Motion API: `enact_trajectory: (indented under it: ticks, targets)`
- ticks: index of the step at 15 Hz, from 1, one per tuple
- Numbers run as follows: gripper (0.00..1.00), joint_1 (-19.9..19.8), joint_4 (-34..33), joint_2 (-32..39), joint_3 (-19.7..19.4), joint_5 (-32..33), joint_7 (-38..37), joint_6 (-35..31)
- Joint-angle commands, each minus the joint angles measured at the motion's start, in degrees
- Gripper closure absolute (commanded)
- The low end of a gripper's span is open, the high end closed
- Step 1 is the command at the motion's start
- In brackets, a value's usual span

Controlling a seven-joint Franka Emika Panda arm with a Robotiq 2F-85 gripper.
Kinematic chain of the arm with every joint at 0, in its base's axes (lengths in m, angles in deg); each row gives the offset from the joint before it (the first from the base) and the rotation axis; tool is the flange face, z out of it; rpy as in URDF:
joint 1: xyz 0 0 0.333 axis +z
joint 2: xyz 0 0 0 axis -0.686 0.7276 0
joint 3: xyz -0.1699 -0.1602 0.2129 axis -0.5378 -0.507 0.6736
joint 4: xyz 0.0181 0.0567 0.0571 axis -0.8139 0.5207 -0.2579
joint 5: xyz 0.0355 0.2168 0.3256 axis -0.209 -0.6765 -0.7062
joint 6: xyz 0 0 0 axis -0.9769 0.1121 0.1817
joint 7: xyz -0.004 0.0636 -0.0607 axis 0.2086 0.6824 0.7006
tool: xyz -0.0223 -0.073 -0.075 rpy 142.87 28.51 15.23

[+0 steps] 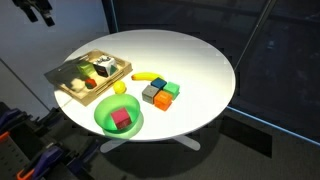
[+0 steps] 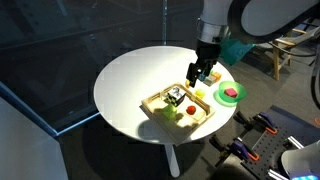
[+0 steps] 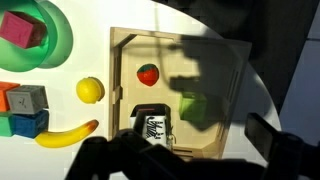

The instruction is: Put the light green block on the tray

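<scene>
The light green block [image 3: 193, 107] lies inside the light-wood tray [image 3: 228, 60], in the gripper's shadow in the wrist view. The tray also shows in both exterior views [image 1: 66, 76] [image 2: 153, 100]. With the block on the tray are a red round piece [image 3: 148, 73] and a zebra-patterned block [image 3: 152, 126]. My gripper [image 3: 185, 150] hangs above the tray, open and empty, apart from the block. It also shows in both exterior views [image 2: 200, 75] [image 1: 40, 12].
Beside the tray on the round white table [image 1: 190, 60] lie a yellow ball [image 3: 90, 90], a banana [image 3: 65, 133], a cluster of grey, blue, orange and green blocks [image 1: 160, 94], and a green bowl [image 1: 105, 118] holding a pink block [image 1: 121, 119].
</scene>
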Motion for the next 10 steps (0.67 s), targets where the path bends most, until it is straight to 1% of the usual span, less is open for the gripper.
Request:
enact_trajectory:
  ticks: [1,10]
  targets:
    - [0.00,-1.13,-0.12,-3.62,1.06,-1.05,1.07,4.51]
    - [0.00,-0.93,-0.40,-8.99,0.68,-2.88,3.45,9.32]
